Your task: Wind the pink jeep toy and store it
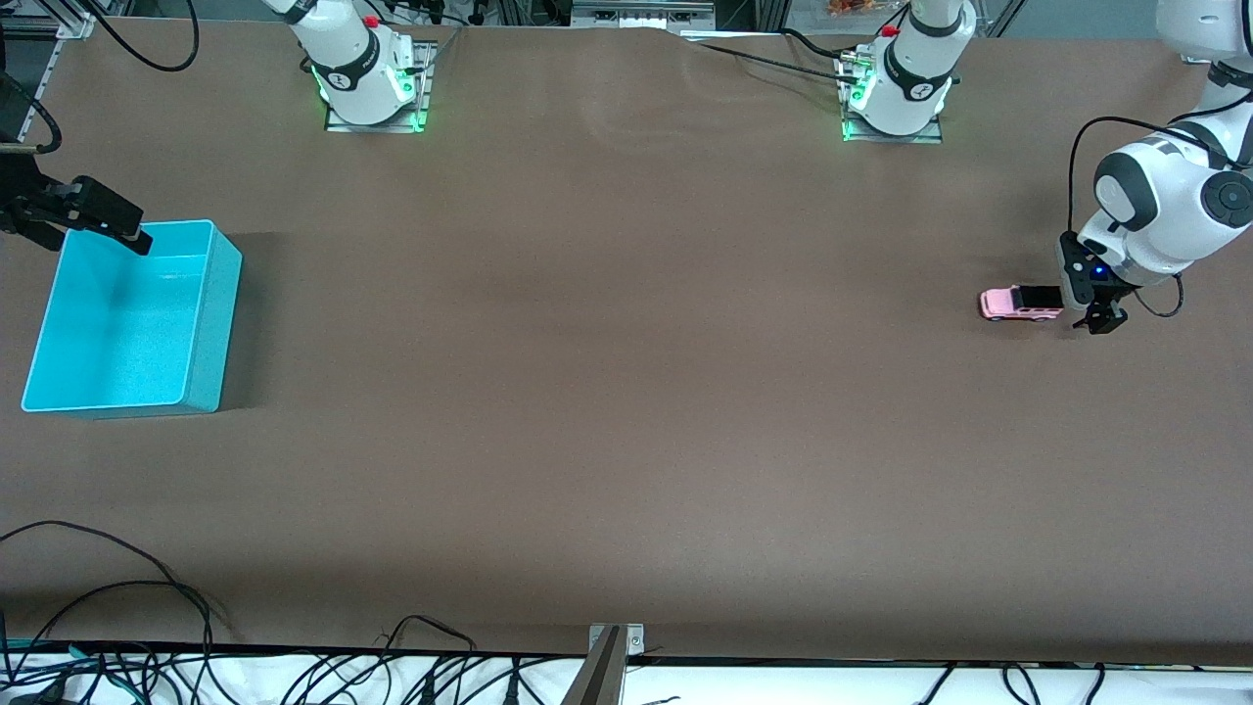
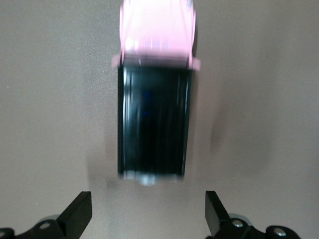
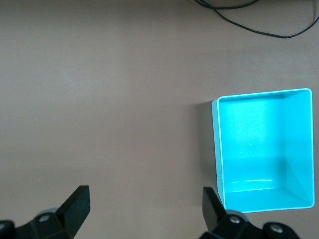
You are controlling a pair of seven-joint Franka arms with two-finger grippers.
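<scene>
The pink jeep toy [image 1: 1020, 304] stands on the brown table at the left arm's end, pink body with a black roof. My left gripper [image 1: 1100, 319] is low beside the jeep's black-roofed end, open and empty. In the left wrist view the jeep [image 2: 153, 124] lies just ahead of the gripper [image 2: 147, 219], outside the wide-spread fingertips [image 2: 78, 215]. The cyan bin [image 1: 221, 323] sits empty at the right arm's end. My right gripper [image 1: 129, 233] hangs over the bin's corner nearest the bases, open and empty; its wrist view shows the gripper [image 3: 144, 209] beside the bin [image 3: 259, 144].
Brown table cover [image 1: 626, 392] spans between jeep and bin. Black cables [image 1: 147, 607] lie along the table edge nearest the front camera, and one cable [image 3: 249, 22] shows in the right wrist view. The arm bases [image 1: 367, 93] stand along the table's edge.
</scene>
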